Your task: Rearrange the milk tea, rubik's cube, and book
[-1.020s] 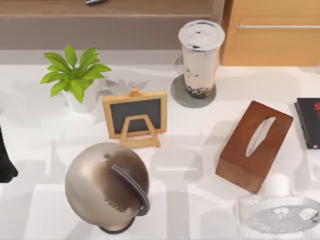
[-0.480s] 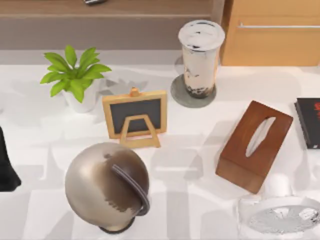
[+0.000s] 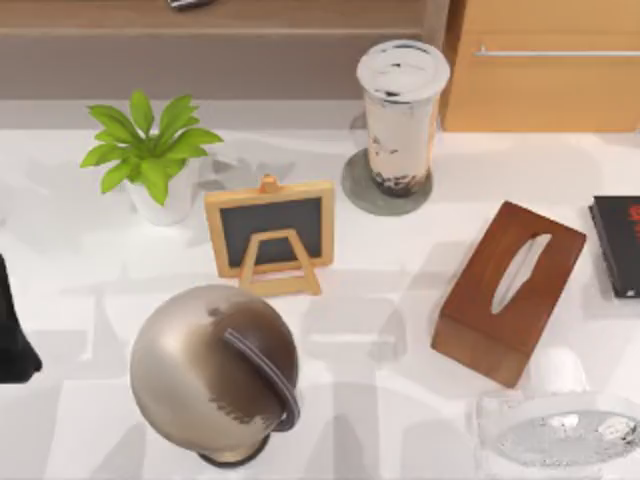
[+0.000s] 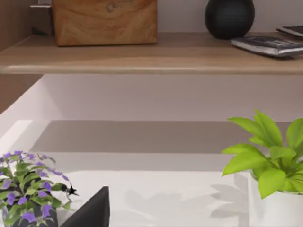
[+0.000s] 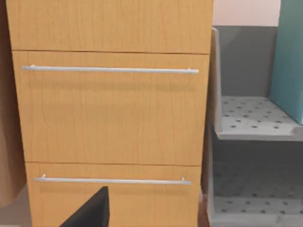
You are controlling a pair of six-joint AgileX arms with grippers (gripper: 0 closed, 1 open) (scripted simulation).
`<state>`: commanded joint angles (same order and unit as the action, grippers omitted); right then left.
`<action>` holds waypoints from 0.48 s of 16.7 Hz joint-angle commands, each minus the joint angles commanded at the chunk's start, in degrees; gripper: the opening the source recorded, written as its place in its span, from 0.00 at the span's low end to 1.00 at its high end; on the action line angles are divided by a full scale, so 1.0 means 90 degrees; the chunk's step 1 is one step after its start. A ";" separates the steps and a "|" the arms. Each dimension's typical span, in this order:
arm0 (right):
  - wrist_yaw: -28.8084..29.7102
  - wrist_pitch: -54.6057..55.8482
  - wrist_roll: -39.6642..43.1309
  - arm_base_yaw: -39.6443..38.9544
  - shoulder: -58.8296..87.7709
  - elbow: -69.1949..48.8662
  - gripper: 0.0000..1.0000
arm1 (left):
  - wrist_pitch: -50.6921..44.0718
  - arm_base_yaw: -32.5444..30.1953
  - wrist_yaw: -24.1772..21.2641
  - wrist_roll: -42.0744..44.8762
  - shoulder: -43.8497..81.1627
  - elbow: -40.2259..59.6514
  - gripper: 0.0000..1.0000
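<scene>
The milk tea [image 3: 403, 110], a tall clear cup with a white lid, stands upright on a grey round coaster [image 3: 362, 192] at the back of the table, right of centre. A teal box-like object stands upright on a grey perforated rack beside the drawers in the right wrist view. The rubik's cube is out of view. My left arm [image 3: 12, 335] is a dark shape at the table's left edge, far from the cup. One black finger [image 4: 91, 213] of the left gripper shows, and one black finger [image 5: 90, 212] of the right gripper faces the drawers.
A potted green plant [image 3: 150, 155], a small chalkboard easel [image 3: 270, 232] and a metal globe [image 3: 213, 370] fill the left half. A wooden tissue box [image 3: 508, 290], a black book [image 3: 617, 245] and a glass dish [image 3: 560, 435] lie right. A purple flower pot [image 4: 26, 189] stands near the left wrist.
The dark left arm at the table's left edge has slid slightly toward the front. The objects on the table have not moved.
</scene>
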<state>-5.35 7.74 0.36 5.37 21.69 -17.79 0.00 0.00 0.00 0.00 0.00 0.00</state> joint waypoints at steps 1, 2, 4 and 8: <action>-0.0118 0.0189 0.0001 0.0132 0.0599 -0.0423 1.00 | 0.0000 0.0000 0.0000 0.0000 0.0000 0.0000 1.00; -0.0241 0.0385 0.0002 0.0269 0.1250 -0.0863 1.00 | 0.0000 0.0000 0.0000 0.0000 0.0000 0.0000 1.00; -0.0493 0.0790 0.0003 0.0553 0.2657 -0.1773 1.00 | 0.0000 0.0000 0.0000 0.0000 0.0000 0.0000 1.00; -0.1005 0.1591 0.0013 0.1118 0.5577 -0.3585 1.00 | 0.0000 0.0000 0.0000 0.0000 0.0000 0.0000 1.00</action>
<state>-14.39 22.06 0.48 15.43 71.88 -50.05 0.00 0.00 0.00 0.00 0.00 0.00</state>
